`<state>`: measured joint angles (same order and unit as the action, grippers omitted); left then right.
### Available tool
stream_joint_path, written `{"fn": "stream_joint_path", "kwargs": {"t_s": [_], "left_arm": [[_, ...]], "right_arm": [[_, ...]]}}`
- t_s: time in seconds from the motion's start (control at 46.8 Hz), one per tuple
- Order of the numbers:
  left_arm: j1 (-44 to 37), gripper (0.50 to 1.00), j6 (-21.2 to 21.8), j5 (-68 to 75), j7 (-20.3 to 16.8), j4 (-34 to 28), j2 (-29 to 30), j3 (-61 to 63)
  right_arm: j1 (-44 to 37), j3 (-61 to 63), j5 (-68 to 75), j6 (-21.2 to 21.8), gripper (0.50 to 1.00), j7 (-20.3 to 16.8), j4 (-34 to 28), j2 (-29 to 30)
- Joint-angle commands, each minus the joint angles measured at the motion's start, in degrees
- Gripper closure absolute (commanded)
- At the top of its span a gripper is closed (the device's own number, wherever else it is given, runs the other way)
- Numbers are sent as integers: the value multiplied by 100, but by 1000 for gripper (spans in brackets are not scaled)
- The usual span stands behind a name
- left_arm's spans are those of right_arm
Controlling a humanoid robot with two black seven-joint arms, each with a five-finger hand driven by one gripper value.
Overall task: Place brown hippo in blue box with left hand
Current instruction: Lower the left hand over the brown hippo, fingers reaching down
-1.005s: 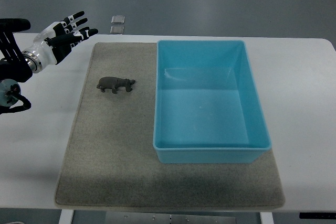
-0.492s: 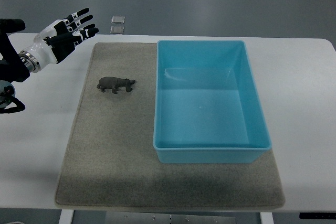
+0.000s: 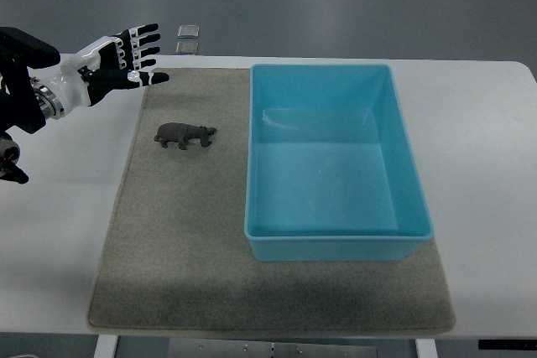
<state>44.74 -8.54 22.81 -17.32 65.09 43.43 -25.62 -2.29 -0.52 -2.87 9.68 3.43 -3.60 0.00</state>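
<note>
Brown and small, the hippo [image 3: 184, 135] stands on the grey felt mat [image 3: 168, 232] with its long axis running nearly left to right across the picture, head toward 3 o'clock and rump toward 9 o'clock, tilted very slightly so the head end sits a touch lower in the frame. It lies in the mat's upper left part, at about 9 o'clock from the blue box [image 3: 336, 241] and clearly apart from the box's left wall. The box is an open rectangular tub resting on the right side of the mat, its longer sides running from 12 to 6 o'clock. The left hand [image 3: 117, 63] comes in from the left edge at about 10 o'clock from the hippo, raised over the mat's upper left corner and not touching the toy. Its black and white fingers [image 3: 144, 39] are spread and stretched out toward 3 o'clock, holding nothing, with the forearm slanting down toward 8 o'clock. Mat and box sit on a white table [image 3: 487, 157], and two small square objects [image 3: 188, 38] lie on the floor beyond the table's far edge
</note>
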Motion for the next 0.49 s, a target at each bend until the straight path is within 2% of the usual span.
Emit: {"fn": "stream_joint_path", "kwargs": {"t_s": [0.0, 0.257, 0.47], "left_arm": [[9, 510, -7, 407, -78, 21, 42, 13], [0, 519, -7, 1761, -315, 39, 174, 48], [18, 516, -16, 2772, -351, 57, 271, 57]], "right_arm": [[0, -1, 6, -1, 564, 0, 0, 0], [0, -1, 6, -1, 564, 0, 0, 0], [0, -1, -3, -1, 564, 0, 0, 0]]}}
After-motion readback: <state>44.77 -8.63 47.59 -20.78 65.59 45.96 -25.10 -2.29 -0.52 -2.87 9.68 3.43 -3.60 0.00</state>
